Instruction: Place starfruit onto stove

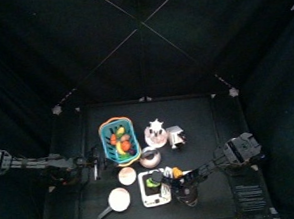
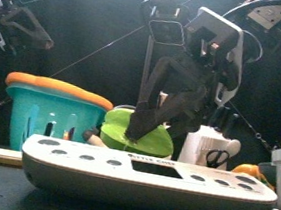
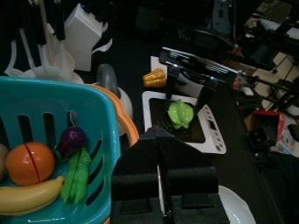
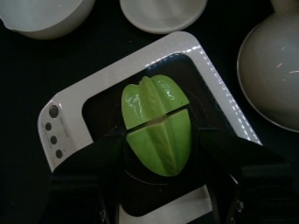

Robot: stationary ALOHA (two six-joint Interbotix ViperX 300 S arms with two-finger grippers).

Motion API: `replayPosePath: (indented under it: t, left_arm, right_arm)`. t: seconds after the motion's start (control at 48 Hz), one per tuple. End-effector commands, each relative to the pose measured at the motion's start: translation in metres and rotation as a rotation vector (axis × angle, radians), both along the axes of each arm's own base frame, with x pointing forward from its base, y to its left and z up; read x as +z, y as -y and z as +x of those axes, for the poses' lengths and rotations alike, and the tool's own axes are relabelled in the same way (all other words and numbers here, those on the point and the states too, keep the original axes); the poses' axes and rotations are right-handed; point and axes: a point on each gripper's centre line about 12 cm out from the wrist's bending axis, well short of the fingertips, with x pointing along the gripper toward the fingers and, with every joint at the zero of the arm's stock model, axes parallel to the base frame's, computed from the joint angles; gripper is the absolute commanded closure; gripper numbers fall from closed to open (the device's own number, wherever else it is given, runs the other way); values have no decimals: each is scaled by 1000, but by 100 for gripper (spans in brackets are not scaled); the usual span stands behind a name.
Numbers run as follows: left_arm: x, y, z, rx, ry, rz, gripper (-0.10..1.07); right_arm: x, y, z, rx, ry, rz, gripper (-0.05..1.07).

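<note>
The starfruit (image 4: 156, 121) lies on the dark cooking panel of the stove (image 4: 70, 109), crosswise on the panel and roughly centred on it. The right gripper (image 4: 158, 162) hangs directly over the fruit with its jaws spread wide, one on each side of the fruit's nearer end; I cannot tell whether they touch it, and they do not pinch it.

From the front, the right arm comes down over the stove (image 2: 145, 177) and the starfruit (image 2: 139, 132) shows behind the dark jaws, which block much of it from that side.

Surroundings: a teal basket (image 3: 47, 149) with an orange rim stands on the tabletop (image 1: 203, 110) to the left of the stove, holding toy produce, among it an orange ball (image 3: 31, 163), a purple piece (image 3: 73, 140) and a yellow banana (image 3: 30, 197). A small orange piece (image 3: 155, 78) sits just beside the stove's right long edge. White dishes (image 4: 47, 17) stand close to one long edge of the stove and a round pale pan (image 4: 274, 66) just beyond its far end. A white knife block with dark handles (image 2: 206, 147) stands behind the stove.

The left gripper (image 3: 163, 188) rests well back at the left side, beside the basket; whether its jaws are open or closed I cannot tell.
</note>
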Motion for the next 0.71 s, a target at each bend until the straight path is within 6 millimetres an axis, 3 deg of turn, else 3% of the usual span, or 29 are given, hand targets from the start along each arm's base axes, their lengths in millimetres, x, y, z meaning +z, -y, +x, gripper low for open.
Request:
replayPosePath:
  t: [0.0,0.479,0.688]
  left_arm:
    - [5,0,3,3,15,-2,100]
    - [5,0,2,3,14,0,100]
    - [5,0,3,3,15,0,100]
  right_arm:
    - [11,1,3,-2,27,11,20]
    - [18,0,4,4,46,15,5]
    - [25,-3,5,34,70,-14,4]
